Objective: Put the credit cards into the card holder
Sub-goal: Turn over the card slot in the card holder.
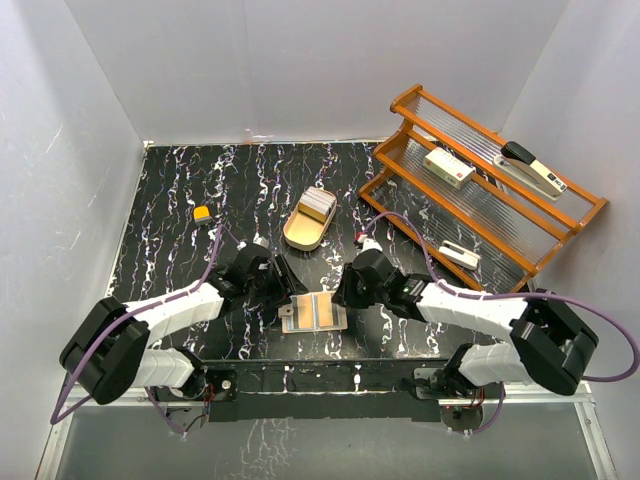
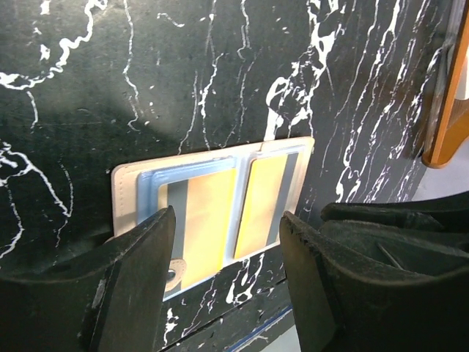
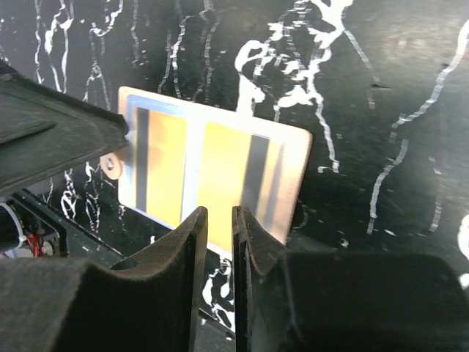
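Card holder lies open and flat on the table, near centre, close to the near edge, between both arms. Credit cards are stacked in the gold tray, further back. The holder's inner panels look tan-yellow with dark grey strips; can't tell if any cards are already in the slots.

Left gripper is spread wide with nothing in it, low at the holder's left side. Right gripper has its fingers almost pressed together, only a thin slit, and no card visible in it. It hovers at the holder's right.

Risks:
- Either finger nudging the holder could slide it toward the near edge; nothing pins it.
- The wrists are close together over the holder, so they could knock each other.
- The stacked cards are thin, so a grab may lift two or slip.

Room: open table to the left and far left. The wooden shelf crowds the far right. The tray is well apart from the holder.
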`<move>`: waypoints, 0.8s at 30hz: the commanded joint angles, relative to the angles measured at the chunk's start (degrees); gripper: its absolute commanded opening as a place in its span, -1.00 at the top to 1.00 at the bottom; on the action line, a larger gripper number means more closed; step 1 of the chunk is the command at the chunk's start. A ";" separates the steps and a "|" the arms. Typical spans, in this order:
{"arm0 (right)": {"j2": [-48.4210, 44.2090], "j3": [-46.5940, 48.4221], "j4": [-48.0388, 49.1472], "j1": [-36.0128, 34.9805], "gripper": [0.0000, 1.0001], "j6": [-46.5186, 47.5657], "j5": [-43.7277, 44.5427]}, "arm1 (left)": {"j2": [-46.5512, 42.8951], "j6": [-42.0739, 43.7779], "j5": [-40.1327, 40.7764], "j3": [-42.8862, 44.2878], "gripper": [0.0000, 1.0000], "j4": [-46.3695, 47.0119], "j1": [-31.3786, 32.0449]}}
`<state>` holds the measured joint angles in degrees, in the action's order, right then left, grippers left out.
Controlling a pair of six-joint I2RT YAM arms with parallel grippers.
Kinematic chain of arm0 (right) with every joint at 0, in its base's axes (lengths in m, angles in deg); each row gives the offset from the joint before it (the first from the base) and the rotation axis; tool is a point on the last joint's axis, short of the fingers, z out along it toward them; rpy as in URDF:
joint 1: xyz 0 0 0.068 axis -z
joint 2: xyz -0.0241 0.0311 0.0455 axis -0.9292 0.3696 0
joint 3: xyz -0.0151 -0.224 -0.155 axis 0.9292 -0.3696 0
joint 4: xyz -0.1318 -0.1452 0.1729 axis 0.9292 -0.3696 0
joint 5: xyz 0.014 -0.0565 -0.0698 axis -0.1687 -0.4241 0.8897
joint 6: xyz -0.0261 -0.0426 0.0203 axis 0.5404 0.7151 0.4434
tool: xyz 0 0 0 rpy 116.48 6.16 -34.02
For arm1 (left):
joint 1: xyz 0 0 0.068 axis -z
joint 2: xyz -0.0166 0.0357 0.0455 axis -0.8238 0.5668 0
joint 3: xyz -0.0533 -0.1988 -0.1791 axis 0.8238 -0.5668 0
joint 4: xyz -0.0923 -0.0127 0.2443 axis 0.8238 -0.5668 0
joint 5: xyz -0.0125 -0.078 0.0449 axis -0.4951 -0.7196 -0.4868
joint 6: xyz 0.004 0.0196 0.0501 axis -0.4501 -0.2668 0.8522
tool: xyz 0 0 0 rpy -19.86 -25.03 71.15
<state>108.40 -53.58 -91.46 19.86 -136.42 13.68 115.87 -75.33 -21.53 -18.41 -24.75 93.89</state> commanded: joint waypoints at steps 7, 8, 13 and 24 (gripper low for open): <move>9.73 10.74 2.87 -6.91 0.65 -0.72 1.75 | -1.76 2.47 -1.64 -0.85 -0.16 -4.95 -2.01; 10.93 11.52 2.75 -7.31 0.65 -0.70 1.83 | -1.79 2.27 -1.62 -0.99 -0.16 -5.02 -2.08; 15.51 13.79 3.18 -8.14 0.67 -0.81 1.99 | -1.69 2.14 -2.15 -1.16 -0.17 -5.46 -2.42; 18.88 15.35 1.92 -8.51 0.70 -0.11 2.69 | -2.55 -1.35 -6.65 -4.51 -0.18 0.65 -3.80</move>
<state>126.56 -40.93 -91.33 11.69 -136.73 14.89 114.56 -75.22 -25.07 -21.67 -25.84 90.74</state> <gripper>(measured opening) 0.152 0.588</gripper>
